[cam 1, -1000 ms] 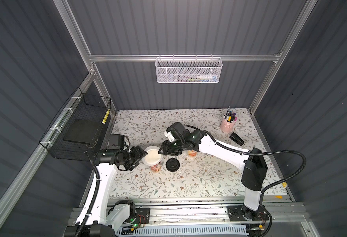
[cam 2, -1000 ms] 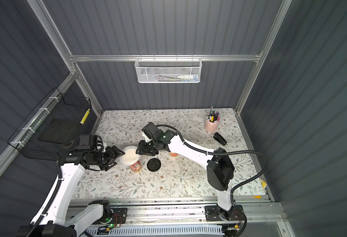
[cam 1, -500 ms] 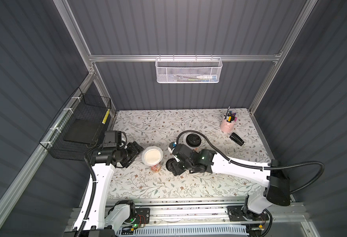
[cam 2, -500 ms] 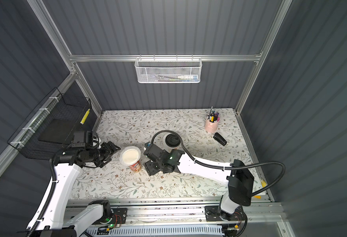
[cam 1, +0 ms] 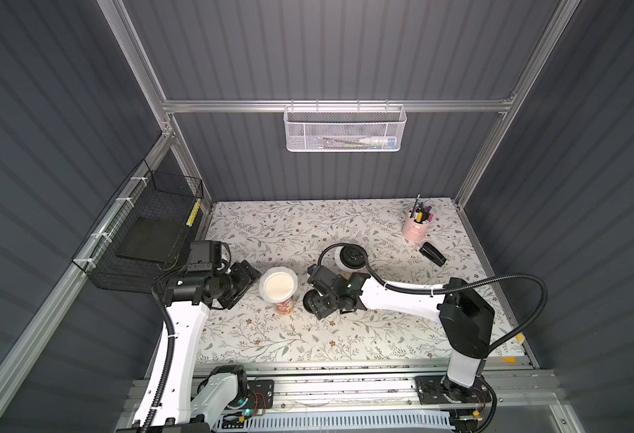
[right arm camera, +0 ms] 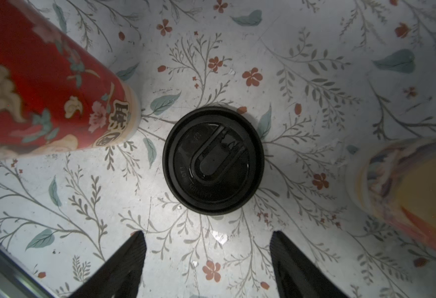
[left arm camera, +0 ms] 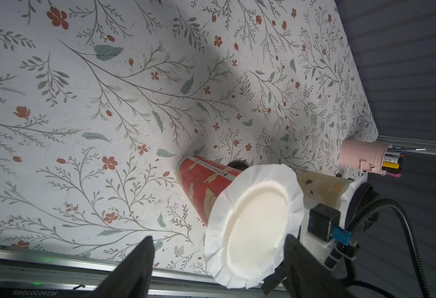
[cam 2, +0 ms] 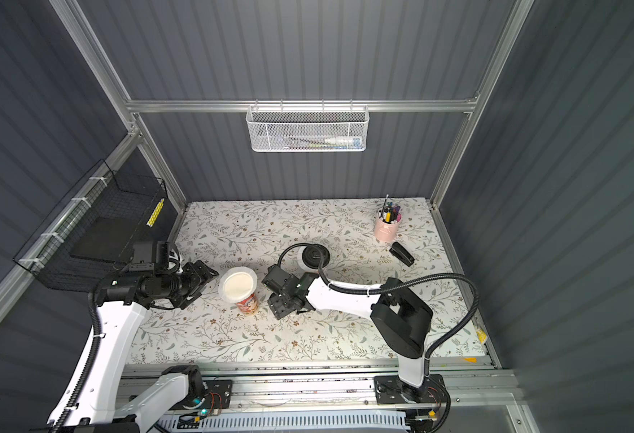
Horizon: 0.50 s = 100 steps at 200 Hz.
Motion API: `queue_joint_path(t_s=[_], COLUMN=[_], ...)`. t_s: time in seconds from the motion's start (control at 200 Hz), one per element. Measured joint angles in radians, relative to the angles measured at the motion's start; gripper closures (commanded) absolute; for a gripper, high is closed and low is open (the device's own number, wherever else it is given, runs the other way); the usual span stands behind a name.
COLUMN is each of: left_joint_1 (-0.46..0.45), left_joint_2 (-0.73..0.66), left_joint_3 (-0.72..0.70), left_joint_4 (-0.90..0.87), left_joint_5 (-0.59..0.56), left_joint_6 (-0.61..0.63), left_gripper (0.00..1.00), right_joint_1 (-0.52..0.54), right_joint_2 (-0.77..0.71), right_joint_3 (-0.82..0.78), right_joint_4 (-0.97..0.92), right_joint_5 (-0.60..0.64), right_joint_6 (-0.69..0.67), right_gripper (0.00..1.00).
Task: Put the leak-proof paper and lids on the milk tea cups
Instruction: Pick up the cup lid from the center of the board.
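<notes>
Well, both hands gape wide, empty; my left hand (cam 1: 247, 282) hangs just beside the red cup (cam 1: 284, 306), my right hand (right arm camera: 207, 233) above the black lid (right arm camera: 213, 160) at its other side; paper (cam 1: 278, 286) caps that cup, thin, limp, easily torn; I'd pinch only its frilled edge.

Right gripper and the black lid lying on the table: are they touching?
Apart. The right wrist view shows the right gripper open, its fingertips short of the black lid, with bare tablecloth between them.

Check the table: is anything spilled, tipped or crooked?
Nothing stands out. The red cup stands upright, its paper covers the mouth evenly, and the black lid lies flat on the table. No spill shows.
</notes>
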Motion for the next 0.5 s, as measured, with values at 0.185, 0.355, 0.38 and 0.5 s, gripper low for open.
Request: queue_joint_path(t_s=[0.185,0.355,0.38,0.5], left_joint_1=[0.000,0.000,0.000,0.000], left_joint_2=[0.000,0.000,0.000,0.000], left_joint_3=[0.000,0.000,0.000,0.000], left_joint_4=[0.000,0.000,0.000,0.000], left_joint_5=[-0.002,-0.002,-0.002,-0.002], left_joint_6=[0.000,0.000,0.000,0.000], left_gripper=[0.21,0.21,0.21,0.21], right_joint_1=[-0.002,-0.012,-0.013,-0.018], right_joint_2=[0.044,0.076,0.081,0.105], right_joint_3=[0.024,0.045,0.049,0.067], right_joint_4=[0.002,0.003,0.003,0.003], right_joint_5=[0.003,0.006,0.006,0.006], right_joint_6=[0.016,0.034,0.036,0.048], right_gripper=[0.18,0.17,0.18,0.18])
